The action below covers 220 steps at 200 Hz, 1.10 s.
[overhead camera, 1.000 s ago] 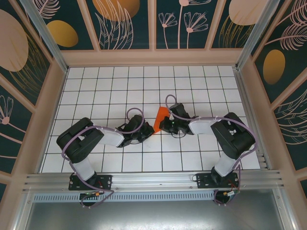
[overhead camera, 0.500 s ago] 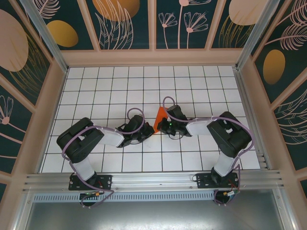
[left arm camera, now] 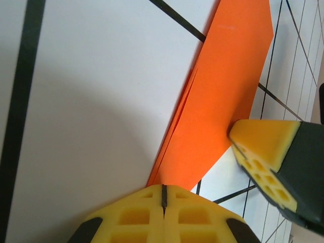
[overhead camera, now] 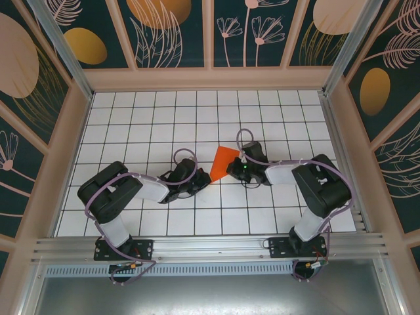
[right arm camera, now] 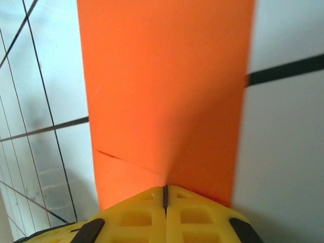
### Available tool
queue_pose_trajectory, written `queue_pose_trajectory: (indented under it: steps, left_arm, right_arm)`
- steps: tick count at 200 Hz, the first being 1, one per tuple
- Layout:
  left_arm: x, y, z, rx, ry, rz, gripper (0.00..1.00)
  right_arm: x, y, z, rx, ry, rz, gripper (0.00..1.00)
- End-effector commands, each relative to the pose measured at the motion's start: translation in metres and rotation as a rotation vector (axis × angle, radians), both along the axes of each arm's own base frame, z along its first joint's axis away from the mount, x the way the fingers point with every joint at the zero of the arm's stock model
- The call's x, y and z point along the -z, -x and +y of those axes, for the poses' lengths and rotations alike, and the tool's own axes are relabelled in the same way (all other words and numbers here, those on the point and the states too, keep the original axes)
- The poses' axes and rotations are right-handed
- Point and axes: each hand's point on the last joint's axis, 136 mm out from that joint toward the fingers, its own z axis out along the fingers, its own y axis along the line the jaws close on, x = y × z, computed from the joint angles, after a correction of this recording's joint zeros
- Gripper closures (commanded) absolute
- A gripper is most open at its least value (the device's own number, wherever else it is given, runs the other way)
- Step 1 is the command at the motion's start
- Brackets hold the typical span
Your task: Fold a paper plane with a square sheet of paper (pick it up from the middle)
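The orange-red sheet of paper (overhead camera: pixel 223 159) lies folded into a long pointed shape (left arm camera: pixel 223 101) on the white grid table, near its middle. My left gripper (overhead camera: pixel 205 177) is shut, and the paper's narrow lower-left tip runs under its yellow fingertips (left arm camera: pixel 163 188). My right gripper (overhead camera: pixel 231 169) is at the paper's right side, shut on the paper's edge (right arm camera: pixel 165 188), and a raised crease in the paper (right arm camera: pixel 162 91) runs into the slit between its fingers. A right finger (left arm camera: pixel 263 147) rests against the paper's right edge in the left wrist view.
The white tiled table (overhead camera: pixel 151 118) is boxed in by beige-framed walls (overhead camera: pixel 210 79) at the back and both sides. An aluminium rail (overhead camera: pixel 210 246) carrying both arm bases runs along the near edge. Purple cables loop above both wrists.
The right gripper has moved to the right and the paper shows wider, spread from a narrow strip into a broader flap. The left arm has stayed put.
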Motion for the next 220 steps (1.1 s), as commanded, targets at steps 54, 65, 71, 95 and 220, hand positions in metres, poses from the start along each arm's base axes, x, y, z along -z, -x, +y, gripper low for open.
queue_pose_trajectory:
  steps: [54,65,71,95,220]
  left_arm:
    - [0.023,0.03,0.013,0.169,-0.166,0.064,1.0]
    - [0.003,0.019,0.003,0.213,-0.167,-0.007,0.97]
    - [-0.012,0.013,-0.002,0.225,-0.164,-0.054,0.94]
    - [-0.05,-0.008,-0.012,0.25,-0.173,-0.198,0.81]
    - [-0.044,-0.042,-0.029,0.224,-0.241,-0.244,0.75]
  right_arm:
    - [-0.017,-0.01,-0.075,0.204,0.134,-0.055,0.97]
    - [-0.026,-0.009,-0.075,0.219,0.117,-0.067,0.89]
    - [-0.031,-0.009,-0.074,0.222,0.103,-0.07,0.85]
    - [-0.043,-0.003,-0.065,0.201,0.033,-0.065,0.65]
    - [-0.034,0.015,-0.014,0.073,-0.212,0.048,0.52]
